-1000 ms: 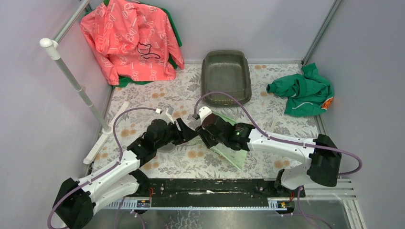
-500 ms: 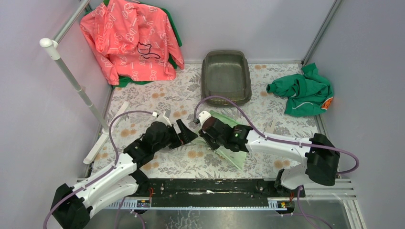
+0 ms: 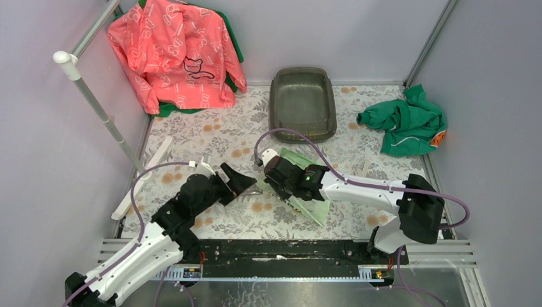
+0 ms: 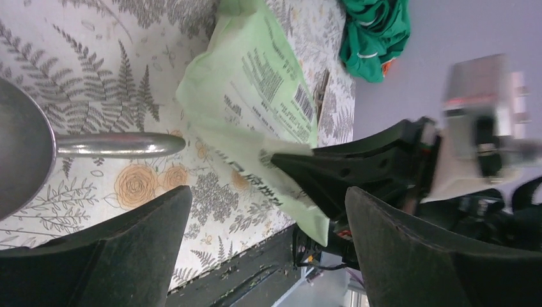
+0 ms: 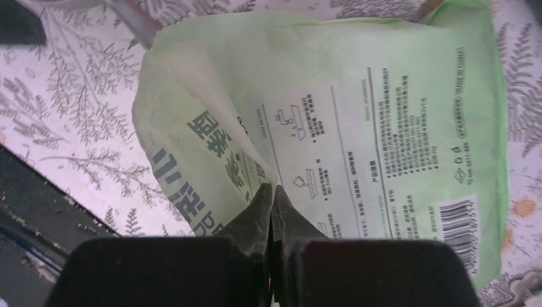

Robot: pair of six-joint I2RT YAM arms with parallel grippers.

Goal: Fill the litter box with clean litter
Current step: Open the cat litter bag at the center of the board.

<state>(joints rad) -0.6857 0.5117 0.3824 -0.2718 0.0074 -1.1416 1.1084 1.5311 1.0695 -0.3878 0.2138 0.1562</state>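
The right gripper (image 5: 271,194) has its fingers pressed together on a raised fold of the bag (image 5: 390,109). The right wrist view shows this closely: the black tips meet with pale green plastic pinched between them, and the bag's printed back and barcode spread out beyond. The left wrist view shows the same pinch from the side, at the bag's near edge. The top view hides that contact under the arm.

The left gripper (image 4: 267,194) is spread wide with nothing between its fingers (image 4: 128,252). It faces the bag and the right fingers, close to them but apart. Only its own camera clearly shows the scoop (image 4: 105,145), whose metal bowl and handle lie flat on the cloth (image 4: 121,64) just beside the bag. From above I cannot make the scoop out clearly.

The top view alone gives the wider layout. The bag lies flat on the flowered cloth in the middle of the table under the right wrist. The litter box (image 3: 301,105) stands upright at the far edge, well apart from both grippers, its dark floor showing. A green garment (image 3: 404,125) lies crumpled to the box's right. A pink jacket (image 3: 172,51) hangs in the far left corner.
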